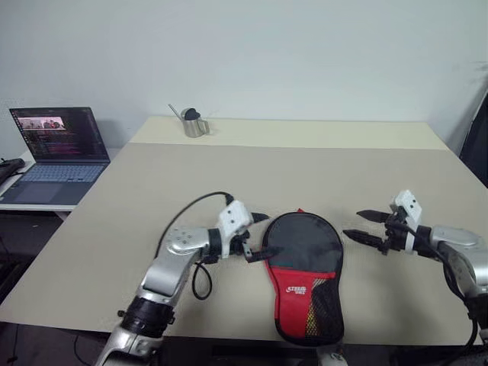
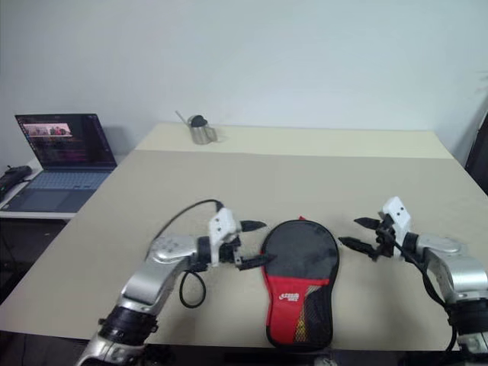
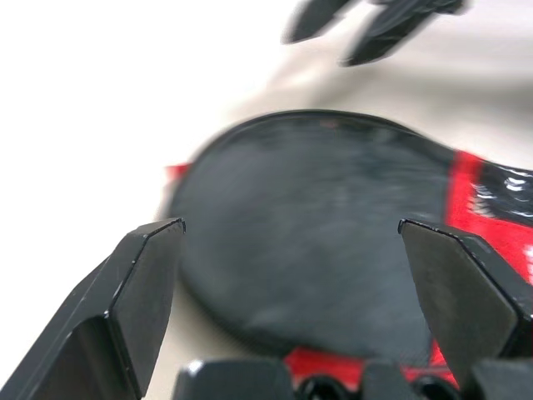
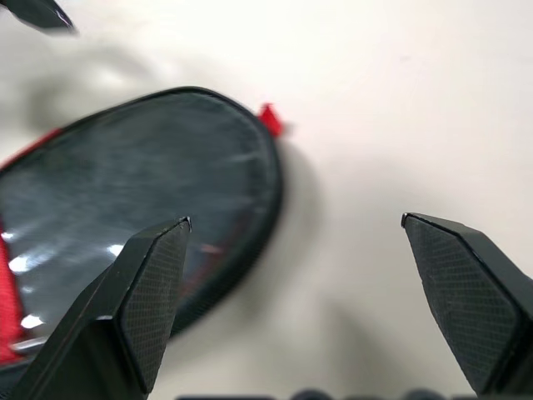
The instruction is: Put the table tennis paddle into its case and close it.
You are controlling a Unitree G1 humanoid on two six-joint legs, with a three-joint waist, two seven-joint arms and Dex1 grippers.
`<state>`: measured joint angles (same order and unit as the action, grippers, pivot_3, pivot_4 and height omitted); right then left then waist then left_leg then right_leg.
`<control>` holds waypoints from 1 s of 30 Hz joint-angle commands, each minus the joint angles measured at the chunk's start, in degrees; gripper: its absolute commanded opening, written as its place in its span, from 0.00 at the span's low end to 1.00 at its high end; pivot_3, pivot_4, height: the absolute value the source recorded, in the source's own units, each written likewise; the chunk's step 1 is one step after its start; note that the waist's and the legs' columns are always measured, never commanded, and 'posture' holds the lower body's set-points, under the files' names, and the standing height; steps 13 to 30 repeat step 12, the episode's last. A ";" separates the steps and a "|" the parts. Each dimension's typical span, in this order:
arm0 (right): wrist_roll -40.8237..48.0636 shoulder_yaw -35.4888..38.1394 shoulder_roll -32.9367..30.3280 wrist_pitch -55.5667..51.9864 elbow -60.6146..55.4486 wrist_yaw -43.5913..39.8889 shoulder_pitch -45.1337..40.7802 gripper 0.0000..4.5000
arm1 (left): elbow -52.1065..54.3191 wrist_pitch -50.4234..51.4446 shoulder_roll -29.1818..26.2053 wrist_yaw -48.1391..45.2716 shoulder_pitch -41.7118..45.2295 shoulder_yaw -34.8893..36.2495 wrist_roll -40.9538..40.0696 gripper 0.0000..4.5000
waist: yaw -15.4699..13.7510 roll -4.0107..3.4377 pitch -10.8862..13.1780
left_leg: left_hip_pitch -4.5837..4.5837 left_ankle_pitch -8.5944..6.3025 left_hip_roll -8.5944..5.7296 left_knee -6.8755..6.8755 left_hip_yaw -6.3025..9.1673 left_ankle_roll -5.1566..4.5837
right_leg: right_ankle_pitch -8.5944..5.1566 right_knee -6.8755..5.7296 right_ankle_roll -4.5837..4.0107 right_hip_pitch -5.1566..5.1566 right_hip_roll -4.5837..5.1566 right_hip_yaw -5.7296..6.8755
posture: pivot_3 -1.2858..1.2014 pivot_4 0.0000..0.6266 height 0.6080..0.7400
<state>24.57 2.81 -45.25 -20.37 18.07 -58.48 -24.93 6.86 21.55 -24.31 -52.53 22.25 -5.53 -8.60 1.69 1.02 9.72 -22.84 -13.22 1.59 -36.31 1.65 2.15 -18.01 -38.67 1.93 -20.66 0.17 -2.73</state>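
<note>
1. The case (image 1: 306,274) lay flat at the surface's (image 1: 114,229) near edge, about 6 o'clock.
2. The left tool (image 1: 256,237), spread, sat at its 9 o'clock; the right tool (image 1: 365,227), spread, at 3 o'clock.
3. Closing it well probably meant pinning one edge while working the zipper.

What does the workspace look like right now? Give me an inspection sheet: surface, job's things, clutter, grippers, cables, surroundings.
Surface: beige table, mostly bare.
Job's things: black and red case lies flat near the front edge, round end away from the robot; whether the paddle is inside cannot be told.
Clutter: metal cup at the far edge.
Grippers: left gripper open at the case's left side; right gripper open, apart from the case on its right.
Cables: black cable looped along the left arm.
Surroundings: open laptop on a side table to the left; white wall behind.
</note>
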 commanded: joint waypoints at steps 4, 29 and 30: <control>-4.06 1.64 -1.01 5.31 8.35 -2.35 -6.14 0.99 | 3.68 -0.13 -4.22 2.89 -2.49 1.95 0.00 1.00 | 0.01 -0.02 0.12 | 0.00 0.01 0.01 -0.07 -0.11 0.01 | 0.00 -0.11 0.00 -0.03 0.00 -0.03 | 0.52 0.24 1.00; -5.29 1.71 -1.37 3.31 5.80 -3.32 -5.98 0.99 | 1.96 -1.47 -4.24 4.75 -3.53 1.19 -0.22 1.00 | -0.01 -0.04 0.20 | -0.07 0.01 0.01 -0.07 -0.13 0.02 | -0.01 -0.15 -0.02 -0.13 0.02 -0.08 | 0.52 0.24 1.00; -5.29 1.71 -1.37 3.31 5.80 -3.32 -5.98 0.99 | 1.96 -1.47 -4.24 4.75 -3.53 1.19 -0.22 1.00 | -0.01 -0.04 0.20 | -0.07 0.01 0.01 -0.07 -0.13 0.02 | -0.01 -0.15 -0.02 -0.13 0.02 -0.08 | 0.52 0.24 1.00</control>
